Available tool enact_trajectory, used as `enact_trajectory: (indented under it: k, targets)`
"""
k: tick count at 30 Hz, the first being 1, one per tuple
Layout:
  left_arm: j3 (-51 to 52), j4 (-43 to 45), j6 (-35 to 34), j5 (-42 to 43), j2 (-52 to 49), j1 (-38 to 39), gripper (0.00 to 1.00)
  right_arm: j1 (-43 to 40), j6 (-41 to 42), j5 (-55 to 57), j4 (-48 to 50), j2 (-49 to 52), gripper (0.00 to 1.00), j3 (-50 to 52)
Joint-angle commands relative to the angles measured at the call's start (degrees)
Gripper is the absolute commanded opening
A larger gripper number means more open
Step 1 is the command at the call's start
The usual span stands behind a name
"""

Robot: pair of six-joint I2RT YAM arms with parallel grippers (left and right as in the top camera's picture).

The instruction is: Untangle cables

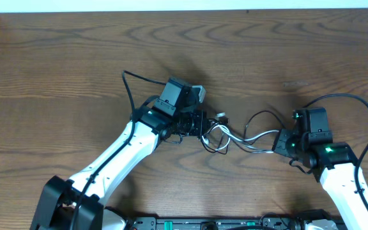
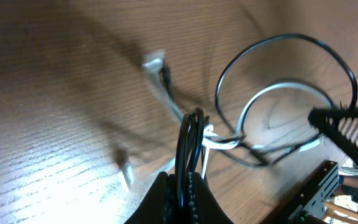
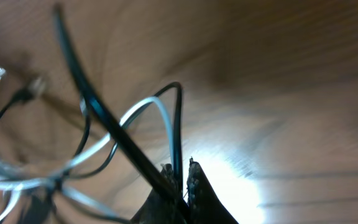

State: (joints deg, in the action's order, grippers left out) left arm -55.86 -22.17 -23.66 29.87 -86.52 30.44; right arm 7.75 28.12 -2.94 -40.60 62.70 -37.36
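Nearest to the left wrist camera, the left gripper [image 2: 182, 182] is seen with its jaws pressed together on a few black strands [image 2: 189, 140], which stand up from between the fingers. Behind them the rest of the cables [image 2: 253, 149] hangs above the wooden table [image 2: 55, 93]. A white cable [image 2: 281, 86] is bent into an arc, a black loop [image 2: 291, 38] goes around it, and both are crossed with other cords just to the right of the held strands. One white plug [image 2: 154, 62] is further away on the left, with a dark cord end just beside it. A second white plug [image 2: 126, 175] is near the gripper on its left side.

At the right wrist, the right gripper [image 3: 180, 169] is closed too, and a thin black cable [image 3: 178, 124] is pinched between its fingertips. A blurred black cord [image 3: 86, 93] is seen running diagonally down toward the same fingers; whether it is also gripped cannot be told. The white cable arcs just to the left of this gripper.

From overhead, the cables are stretched between the two grippers, the left gripper [image 1: 202, 126] at the left end and the right gripper [image 1: 278, 142] at the right end. The tangled part is found close to the left gripper, and the black loop is raised toward the far side.
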Motion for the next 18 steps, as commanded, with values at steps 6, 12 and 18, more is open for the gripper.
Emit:
enact_trajectory:
  k: [6, 12, 18]
  targets:
    - [0.22, 0.87, 2.75, 7.85, 4.02, -0.52, 0.07, -0.20, -1.44, 1.68, 7.43, 0.22, 0.45, -0.28]
    - [0.22, 1.44, 3.06, 11.74, 4.61, -0.48, 0.08, -0.13, -6.75, -19.91, 15.17, 0.22, 0.56, -0.28]
    - [0.22, 4.66, 3.08, 18.51, 4.61, -0.48, 0.08, -0.13, -5.68, -31.10, 17.90, 0.22, 0.50, -0.28]
